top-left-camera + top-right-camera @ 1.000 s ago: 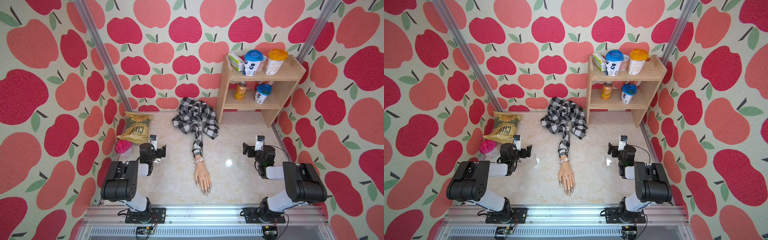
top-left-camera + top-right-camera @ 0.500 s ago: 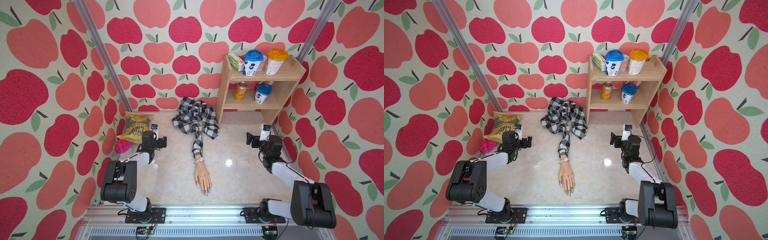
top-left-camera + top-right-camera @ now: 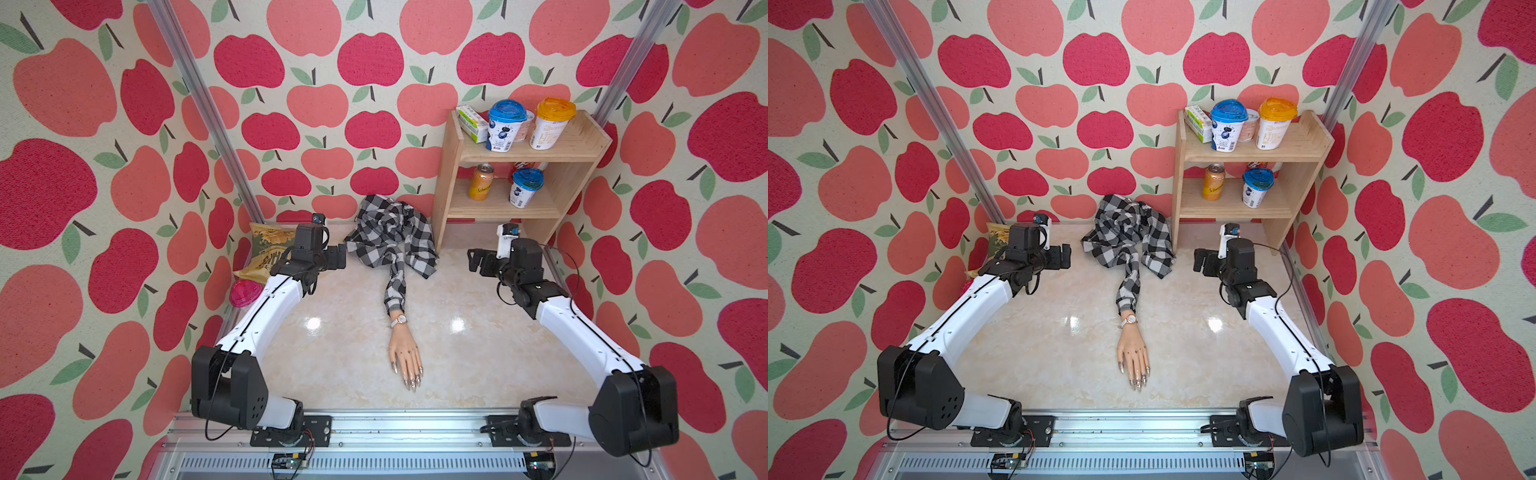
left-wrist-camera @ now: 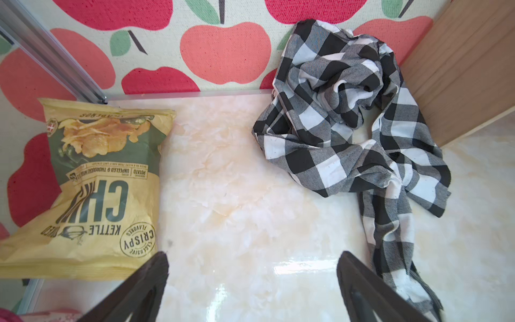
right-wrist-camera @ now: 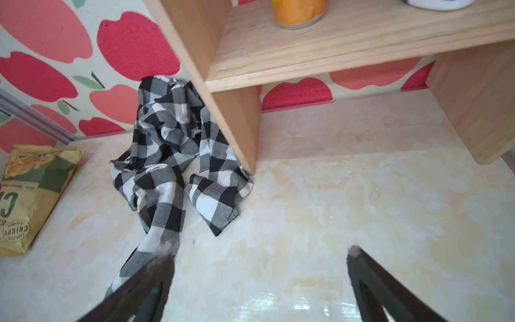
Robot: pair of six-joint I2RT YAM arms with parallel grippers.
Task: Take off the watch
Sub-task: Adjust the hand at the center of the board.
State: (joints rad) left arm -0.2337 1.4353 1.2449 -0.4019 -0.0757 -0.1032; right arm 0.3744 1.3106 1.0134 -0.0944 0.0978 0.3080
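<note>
The watch (image 3: 400, 319) is seen in both top views strapped round the wrist of the hand (image 3: 405, 354), just past the cuff of the sleeve (image 3: 392, 286), near the middle of the table (image 3: 478, 365). The hand is laid flat with its fingers toward the robot's base, and the sleeve runs back to a crumpled shirt (image 3: 390, 237) against the far wall. The watch is shown in neither wrist view; shirt, chip bag, shelf, table and wall are caught there. The left gripper (image 3: 338, 257) is held above the table between the chip bag (image 3: 270, 253) and the shirt, and the right gripper (image 3: 473, 259) is held near the foot of the shelf (image 3: 453, 195). Both are well apart from the watch. The jaws of each are spread wide, with nothing between them, as is confirmed in the wrist views (image 4: 253, 256) (image 5: 260, 249). The step in hand is judged to be the approach: nothing has been touched, and the strap is fastened as far as can be told. Next, both grippers would need to be brought inward and down to the wrist. It is likely that the hand should be steadied by one gripper while the thin strap is taken by the other. The clasp is too small to be made out.
</note>
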